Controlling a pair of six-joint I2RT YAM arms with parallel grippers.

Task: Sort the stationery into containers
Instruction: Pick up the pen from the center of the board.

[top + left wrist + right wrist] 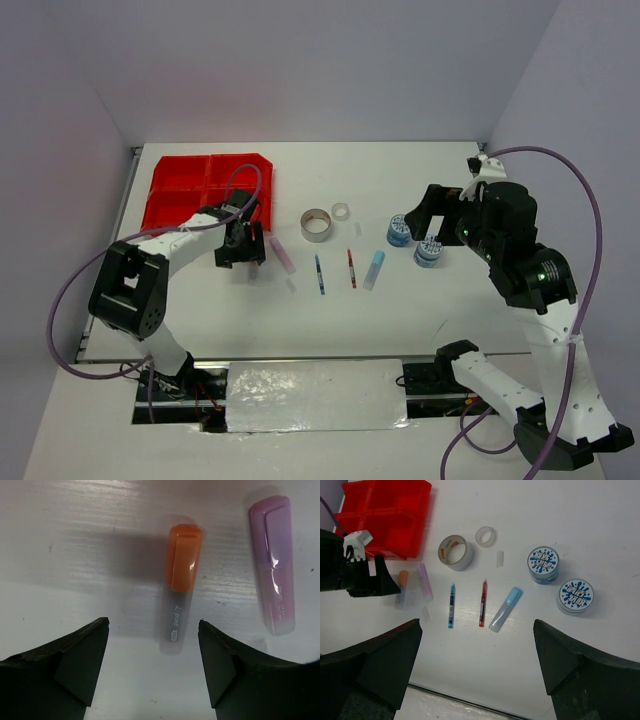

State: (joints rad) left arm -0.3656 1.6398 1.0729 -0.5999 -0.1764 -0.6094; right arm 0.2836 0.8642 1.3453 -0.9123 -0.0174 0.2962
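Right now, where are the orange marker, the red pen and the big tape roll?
orange marker (184, 560), left wrist view, on its cap.
red pen (483, 603), right wrist view, mid-barrel.
big tape roll (464, 562), right wrist view, on its outer wall.

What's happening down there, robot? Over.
Left gripper open over orange stick, not touching. Right gripper open, raised. Red bin looks empty where visible. Lilac stick close beside orange one.

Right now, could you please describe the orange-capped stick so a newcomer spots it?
Find the red bin at the table's far left. Just in front of it, below the left gripper, lies a short stick. Its orange cap sets it apart from the lilac stick beside it.
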